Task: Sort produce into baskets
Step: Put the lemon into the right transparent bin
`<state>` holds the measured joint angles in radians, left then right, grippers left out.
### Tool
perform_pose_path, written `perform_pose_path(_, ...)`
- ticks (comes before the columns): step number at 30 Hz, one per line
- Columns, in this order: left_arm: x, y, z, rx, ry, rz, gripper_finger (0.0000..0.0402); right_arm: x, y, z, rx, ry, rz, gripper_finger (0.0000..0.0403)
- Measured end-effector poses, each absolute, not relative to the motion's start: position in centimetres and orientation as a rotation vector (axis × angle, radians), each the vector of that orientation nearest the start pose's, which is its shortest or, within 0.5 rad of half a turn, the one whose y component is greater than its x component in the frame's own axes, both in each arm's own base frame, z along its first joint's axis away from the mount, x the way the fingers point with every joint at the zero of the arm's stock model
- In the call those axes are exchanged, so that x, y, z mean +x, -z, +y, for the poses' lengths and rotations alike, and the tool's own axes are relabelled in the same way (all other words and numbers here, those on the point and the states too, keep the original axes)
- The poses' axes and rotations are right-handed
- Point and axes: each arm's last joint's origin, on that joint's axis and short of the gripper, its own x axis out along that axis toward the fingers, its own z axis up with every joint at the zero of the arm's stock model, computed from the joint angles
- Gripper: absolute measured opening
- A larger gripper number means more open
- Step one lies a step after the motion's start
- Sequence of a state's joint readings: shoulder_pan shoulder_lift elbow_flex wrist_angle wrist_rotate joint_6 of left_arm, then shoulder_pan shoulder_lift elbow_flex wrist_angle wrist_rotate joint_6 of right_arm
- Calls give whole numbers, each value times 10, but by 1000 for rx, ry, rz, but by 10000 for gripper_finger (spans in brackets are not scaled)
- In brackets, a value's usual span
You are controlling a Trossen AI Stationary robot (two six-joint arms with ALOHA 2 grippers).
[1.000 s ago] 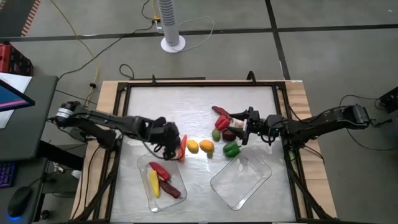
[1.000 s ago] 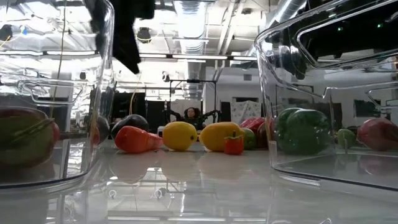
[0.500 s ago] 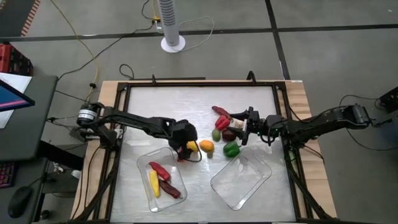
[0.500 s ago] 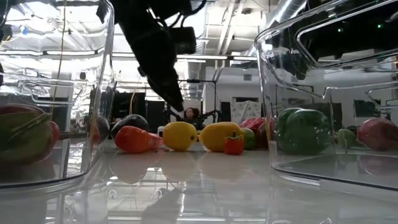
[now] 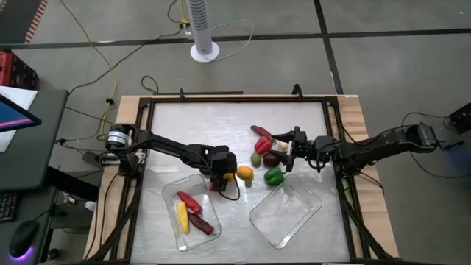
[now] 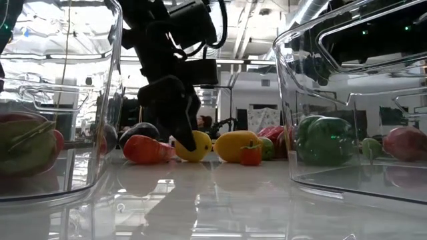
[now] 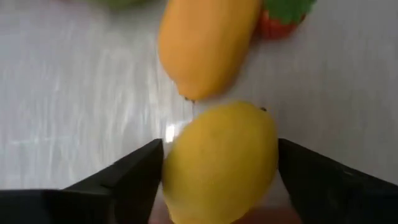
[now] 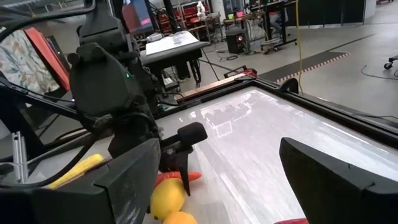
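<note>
Straddling now: my left tool [image 7: 217, 180] is down on the surface with a finger on each side of the yellow lemon [image 7: 219, 163], fingers spread, not squeezing.
Lemon spot: mid-surface, touching the orange mango [image 5: 244, 174].
Right tool [image 5: 288, 149]: parked over the produce cluster [image 5: 266, 156], fingers wide apart, nothing in them.
Left basket [image 5: 171, 193]: corn and chillies inside.
Right basket [image 5: 285, 213]: beside the green pepper [image 5: 274, 176].
</note>
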<state>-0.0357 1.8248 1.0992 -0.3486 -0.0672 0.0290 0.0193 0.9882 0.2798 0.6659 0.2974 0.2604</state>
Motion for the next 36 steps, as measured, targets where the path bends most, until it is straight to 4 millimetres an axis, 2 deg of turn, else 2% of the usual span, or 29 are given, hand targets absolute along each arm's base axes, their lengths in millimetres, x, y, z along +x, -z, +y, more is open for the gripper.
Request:
perform_pose_path(6,356,-157,-12,48,13,1062,190,195,-206,-5,251,282,6,356)
perform_pose_path(9,361,-165,-15,6,44,1051,190,194,-208,-5,248,281,0,356)
perform_pose_path(12,375,-187,-25,-20,122,971,190,190,-213,-5,249,281,-18,356)
perform_pose_path(16,392,-223,-49,20,178,841,210,182,-218,-5,247,280,-27,356)
perform_pose_path(19,407,-240,-67,64,190,754,221,178,-220,-6,235,300,-30,356)
perform_pose_path(21,421,-242,-76,70,205,725,220,177,-221,-6,235,301,-33,356)
perform_pose_path(28,474,-228,-94,54,325,722,222,177,-217,-5,253,302,-8,356)
perform_pose_path(31,483,-231,-97,59,369,742,247,177,-216,-4,252,296,-2,356)
perform_pose_path(36,484,-235,-96,88,375,763,311,177,-216,-4,245,296,-1,356)
